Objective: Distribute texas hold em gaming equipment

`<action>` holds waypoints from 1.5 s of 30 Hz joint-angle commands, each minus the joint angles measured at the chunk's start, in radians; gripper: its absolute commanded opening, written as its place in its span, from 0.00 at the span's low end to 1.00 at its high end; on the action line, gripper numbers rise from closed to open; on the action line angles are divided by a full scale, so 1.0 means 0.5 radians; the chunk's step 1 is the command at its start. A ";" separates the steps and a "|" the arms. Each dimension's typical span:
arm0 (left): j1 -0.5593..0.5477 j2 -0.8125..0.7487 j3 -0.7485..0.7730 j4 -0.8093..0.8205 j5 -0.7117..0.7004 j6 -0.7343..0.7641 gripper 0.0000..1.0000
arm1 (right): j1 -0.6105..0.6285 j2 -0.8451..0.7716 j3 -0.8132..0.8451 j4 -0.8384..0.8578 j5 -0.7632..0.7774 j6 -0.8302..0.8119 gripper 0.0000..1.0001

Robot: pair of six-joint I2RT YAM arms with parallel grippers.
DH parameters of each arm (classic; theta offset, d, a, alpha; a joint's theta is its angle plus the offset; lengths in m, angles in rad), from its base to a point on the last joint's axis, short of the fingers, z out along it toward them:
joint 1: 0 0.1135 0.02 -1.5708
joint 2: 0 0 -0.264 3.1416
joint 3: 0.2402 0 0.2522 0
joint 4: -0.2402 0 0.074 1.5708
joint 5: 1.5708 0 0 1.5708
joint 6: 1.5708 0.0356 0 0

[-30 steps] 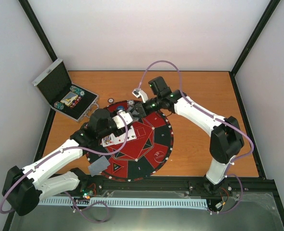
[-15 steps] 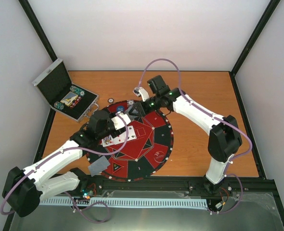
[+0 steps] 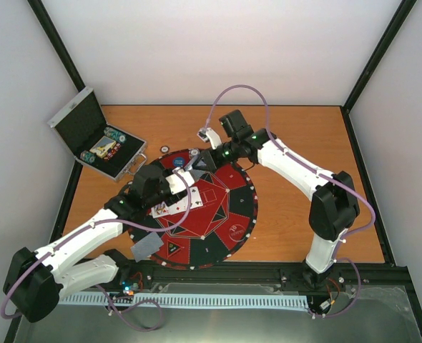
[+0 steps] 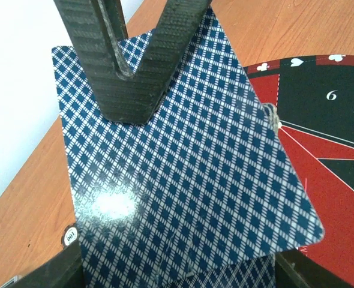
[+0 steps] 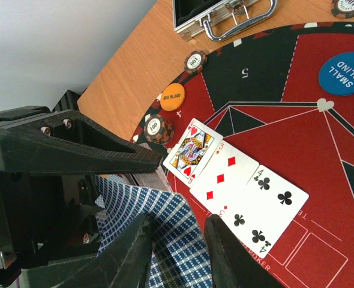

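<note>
While the right arm has hardly stirred since a second ago, we see that the left arm has slid back a little toward its own base. The left end effector has its fingers pressed on the two sides of a pack of blue-checked cards, up over the far left part of the round red-and-black mat. The top card lies crooked on the pack, turned a bit to one side. The right end effector is down on the back of that top card. From its own camera its fingers look a little apart, but from the left wrist they look almost shut, so we cannot tell if it grips the card.

On the red middle of the mat lie three face-up cards in a row, touching each other, just where they were before. A face-down grey card sits at the near left rim of the mat, and it has not moved either. A blue button and an orange button lie on the mat. The open silver case stands at the far left of the tabletop.
</note>
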 commanded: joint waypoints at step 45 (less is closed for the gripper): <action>0.170 -0.112 -0.161 0.043 -0.067 -0.297 0.53 | -0.309 -0.262 0.195 -0.028 -0.047 -0.071 0.03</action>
